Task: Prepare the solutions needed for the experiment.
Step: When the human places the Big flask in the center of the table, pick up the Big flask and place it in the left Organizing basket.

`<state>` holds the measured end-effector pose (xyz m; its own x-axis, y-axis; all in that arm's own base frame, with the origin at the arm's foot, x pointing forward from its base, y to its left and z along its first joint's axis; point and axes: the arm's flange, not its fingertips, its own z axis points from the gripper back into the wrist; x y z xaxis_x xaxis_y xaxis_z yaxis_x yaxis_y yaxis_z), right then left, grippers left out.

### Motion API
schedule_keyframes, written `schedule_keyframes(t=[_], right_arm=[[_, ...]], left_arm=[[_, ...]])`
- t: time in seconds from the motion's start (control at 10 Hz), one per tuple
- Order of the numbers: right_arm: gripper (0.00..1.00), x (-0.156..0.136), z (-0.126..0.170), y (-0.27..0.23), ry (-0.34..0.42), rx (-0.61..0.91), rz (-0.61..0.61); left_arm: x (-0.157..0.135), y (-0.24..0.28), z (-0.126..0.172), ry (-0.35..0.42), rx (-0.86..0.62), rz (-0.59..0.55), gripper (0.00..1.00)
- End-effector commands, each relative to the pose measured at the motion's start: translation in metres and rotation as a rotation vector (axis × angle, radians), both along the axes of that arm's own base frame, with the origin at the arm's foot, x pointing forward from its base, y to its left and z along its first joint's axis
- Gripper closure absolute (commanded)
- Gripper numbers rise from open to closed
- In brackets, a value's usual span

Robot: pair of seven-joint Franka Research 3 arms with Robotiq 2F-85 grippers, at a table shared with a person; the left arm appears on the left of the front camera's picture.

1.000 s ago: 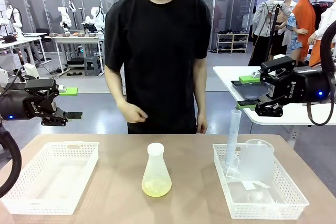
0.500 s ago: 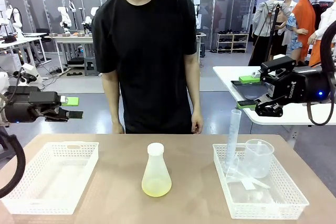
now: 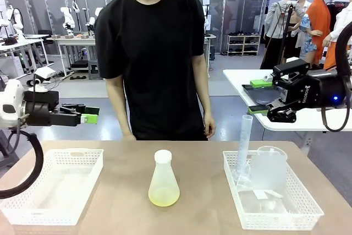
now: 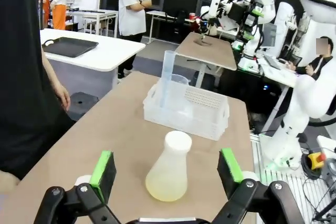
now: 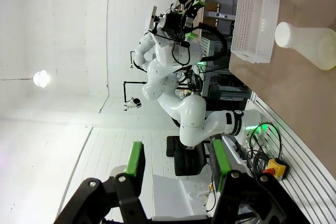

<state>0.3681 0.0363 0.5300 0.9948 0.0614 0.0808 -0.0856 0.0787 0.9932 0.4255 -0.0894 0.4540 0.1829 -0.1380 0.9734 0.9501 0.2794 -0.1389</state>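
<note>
My left tool (image 3: 91,113) is raised at the left side of the brown table (image 3: 203,213), jaws wide apart and empty. My right tool (image 3: 257,96) is raised at the right side, jaws apart and gripping nothing. The frosted conical plastic flask (image 3: 164,177) stands upright at mid-table between two white perforated plastic baskets (image 3: 55,155). It holds the shallow pale yellow-green solutions (image 3: 163,195), and neither tool touches it.

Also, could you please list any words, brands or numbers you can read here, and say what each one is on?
"ROBOTIQ": white print on the black body of the right gripper, front view.
Any scale on the measuring cylinder: too faint to read.
Flask: no label that I can make out.
</note>
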Motion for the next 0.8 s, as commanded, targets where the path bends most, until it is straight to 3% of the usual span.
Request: schedule_keyframes(t=[0.0, 0.4, 0.5, 0.6, 0.7], right_arm=[[0.37, -0.001, 0.000, -0.001, -0.001, 0.005, 0.006], [0.37, -0.001, 0.000, -0.001, -0.001, 0.005, 0.006], [0.37, -0.001, 0.000, -0.001, -0.001, 0.005, 0.006], [0.37, -0.001, 0.000, -0.001, -0.001, 0.005, 0.006], [0.37, -0.001, 0.000, -0.001, -0.001, 0.005, 0.006]], left_arm=[[-0.003, 0.003, 0.002, 0.028, -0.004, -0.012, 0.00], [0.000, 0.002, 0.001, 0.013, -0.009, -0.001, 0.00], [0.010, -0.019, -0.008, -0.086, 0.113, -0.097, 0.00], [0.017, -0.025, -0.011, -0.244, 0.226, -0.137, 0.00], [0.017, -0.025, -0.012, -0.310, 0.298, -0.251, 0.00]])
